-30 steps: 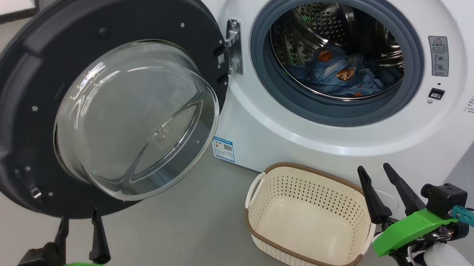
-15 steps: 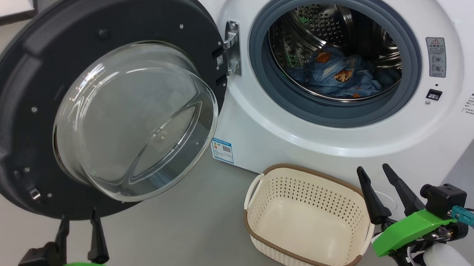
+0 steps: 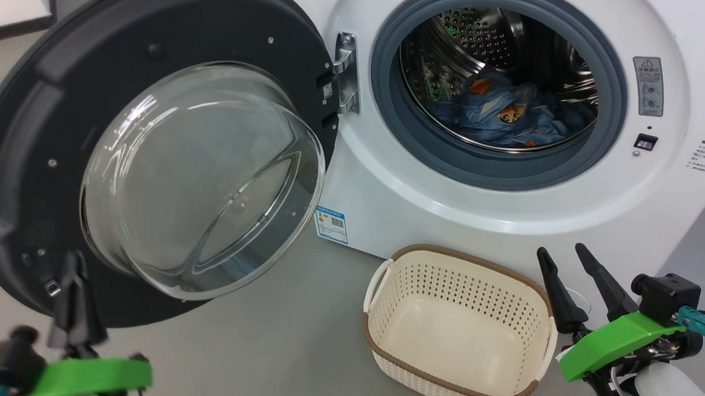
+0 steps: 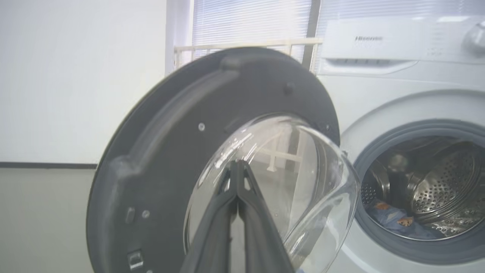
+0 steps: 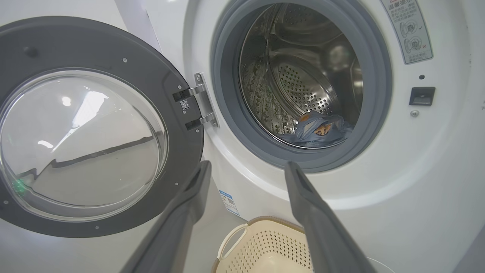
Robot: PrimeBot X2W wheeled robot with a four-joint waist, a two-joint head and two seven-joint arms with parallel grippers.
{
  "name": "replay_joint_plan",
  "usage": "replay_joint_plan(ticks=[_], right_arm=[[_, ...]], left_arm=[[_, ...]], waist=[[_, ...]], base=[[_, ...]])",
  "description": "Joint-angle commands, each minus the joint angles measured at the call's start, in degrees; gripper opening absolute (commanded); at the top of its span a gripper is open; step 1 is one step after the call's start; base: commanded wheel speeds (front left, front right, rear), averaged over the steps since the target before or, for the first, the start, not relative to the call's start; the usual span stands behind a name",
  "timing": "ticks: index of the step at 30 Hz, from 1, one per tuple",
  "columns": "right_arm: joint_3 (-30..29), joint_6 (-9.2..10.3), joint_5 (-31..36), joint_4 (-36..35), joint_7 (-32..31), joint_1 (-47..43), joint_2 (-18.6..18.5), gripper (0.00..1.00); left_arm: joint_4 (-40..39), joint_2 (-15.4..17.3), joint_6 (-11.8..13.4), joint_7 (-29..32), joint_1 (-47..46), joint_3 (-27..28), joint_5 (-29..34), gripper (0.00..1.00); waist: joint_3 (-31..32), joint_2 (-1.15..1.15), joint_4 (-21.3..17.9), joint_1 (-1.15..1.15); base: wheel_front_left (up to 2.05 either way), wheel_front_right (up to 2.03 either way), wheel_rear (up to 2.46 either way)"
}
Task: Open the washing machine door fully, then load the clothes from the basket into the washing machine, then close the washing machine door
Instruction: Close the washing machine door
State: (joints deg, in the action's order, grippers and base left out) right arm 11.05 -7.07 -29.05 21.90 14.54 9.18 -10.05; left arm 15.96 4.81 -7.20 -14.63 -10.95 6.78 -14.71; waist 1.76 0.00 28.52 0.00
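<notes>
The washing machine door (image 3: 23, 147) stands swung open to the left, its glass bowl (image 3: 203, 181) bulging toward me. Inside the steel drum of the washing machine (image 3: 424, 207) lie the light blue clothes (image 3: 503, 117) with orange-brown faces. On the floor below the opening sits the basket (image 3: 469, 282), with nothing in it. My left gripper (image 3: 74, 263) is blurred just before the door's lower rim; in the left wrist view its fingertips (image 4: 237, 163) are pressed together, shut on nothing. Right of the basket, my right gripper (image 3: 560, 251) is open, its fingers (image 5: 197, 182) spread wide.
A blue label sticker (image 3: 332, 224) marks the washer's lower left front. The door latch socket (image 3: 648, 141) and a warning sticker (image 3: 648, 85) sit right of the opening. Grey floor (image 3: 264, 345) lies between the door and the basket.
My left gripper has risen toward the door's lower rim and its fingers have come together. The right gripper has barely moved. Door, basket and clothes stay put.
</notes>
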Motion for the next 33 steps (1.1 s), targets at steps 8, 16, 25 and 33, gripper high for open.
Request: replay_joint_plan(ticks=[8,16,25,33], right_arm=[[1.32,-0.42,-0.49,-1.34,0.46,0.61,-1.18,1.00],[0.61,-0.42,-0.36,-1.63,0.46,-0.86,-1.92,1.00],[1.23,-0.42,-0.05,-1.91,0.46,-1.08,-3.29,1.00],[2.14,-0.42,0.41,-1.99,0.46,0.34,-4.79,1.00]], left_arm=[[-15.84,7.65,-0.28,-0.37,-7.37,2.32,-12.54,0.00],[-14.30,13.70,-0.28,3.72,-13.98,6.96,-28.85,0.00],[2.99,18.26,-0.28,10.26,-24.33,16.41,-48.08,0.00],[17.40,24.05,-0.28,10.44,-30.67,20.30,-55.76,0.00]], waist=[[-0.19,0.00,0.25,0.00],[0.18,0.00,-0.04,0.00],[-1.70,0.00,-2.10,0.00],[-5.24,0.00,-4.82,0.00]], base=[[0.00,0.00,0.00],[0.00,0.00,0.00],[0.00,0.00,0.00],[0.00,0.00,0.00]])
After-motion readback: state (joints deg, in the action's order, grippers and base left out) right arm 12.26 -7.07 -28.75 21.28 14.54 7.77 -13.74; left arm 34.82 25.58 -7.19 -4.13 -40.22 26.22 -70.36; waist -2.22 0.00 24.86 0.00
